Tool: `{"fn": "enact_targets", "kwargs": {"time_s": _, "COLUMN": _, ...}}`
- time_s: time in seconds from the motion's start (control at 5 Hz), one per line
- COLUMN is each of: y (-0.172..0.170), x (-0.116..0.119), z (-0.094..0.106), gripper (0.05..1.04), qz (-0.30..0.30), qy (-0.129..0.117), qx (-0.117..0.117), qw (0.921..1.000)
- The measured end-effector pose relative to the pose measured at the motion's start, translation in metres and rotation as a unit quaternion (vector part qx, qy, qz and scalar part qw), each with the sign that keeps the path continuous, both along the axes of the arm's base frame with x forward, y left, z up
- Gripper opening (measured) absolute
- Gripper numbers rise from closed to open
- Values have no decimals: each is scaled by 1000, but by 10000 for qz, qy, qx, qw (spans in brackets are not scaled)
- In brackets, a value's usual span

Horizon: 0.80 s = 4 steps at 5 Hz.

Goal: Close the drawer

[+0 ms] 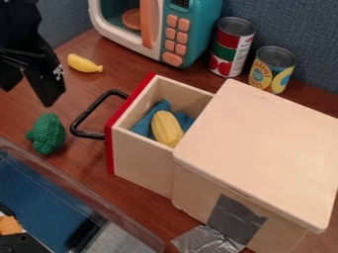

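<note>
1. One black claw hangs above the table, its fingers parted around nothing, apart from the drawer's black handle.
2. Near it lie a small yellow toy and green toy broccoli.
3. Before us, the red-fronted drawer juts open from its wooden box, yellow corn on blue cloth inside.
4. Behind stand a toy microwave and two cans.

The drawer stands open, yellow corn on blue cloth inside. The end effector hangs open over the worktop; a toy microwave and two cans stand near the worktop's far edge.
</note>
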State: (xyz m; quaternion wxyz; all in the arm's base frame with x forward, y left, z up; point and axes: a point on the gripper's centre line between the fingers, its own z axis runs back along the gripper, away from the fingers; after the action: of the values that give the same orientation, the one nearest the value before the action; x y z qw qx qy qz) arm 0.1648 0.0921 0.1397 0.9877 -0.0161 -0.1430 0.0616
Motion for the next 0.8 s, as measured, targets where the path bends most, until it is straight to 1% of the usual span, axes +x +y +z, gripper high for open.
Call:
{"fn": "enact_targets", "kwargs": {"time_s": 0.2, "y": 0, "x": 0, "z": -2, "gripper": 1000, "qz": -34, "qy": 17, "qx": 10, "qw": 10000}}
{"fn": "enact_targets", "kwargs": {"time_s": 0.4, "y": 22, "x": -1, "z": -13, "gripper": 1000, "qz": -664, "qy": 122, "qx": 452, "qw": 9967}}
{"fn": "enact_targets", "kwargs": {"time_s": 0.6, "y": 40, "x": 5, "z": -24, "gripper": 1000, "qz": -1240, "qy": 140, "qx": 417, "qw": 9913}}
{"fn": "enact_targets", "kwargs": {"time_s": 0.8, "y": 59, "x": 18, "z": -27, "gripper": 1000, "qz": -2010, "qy": 12, "qx": 417, "qw": 9787}}
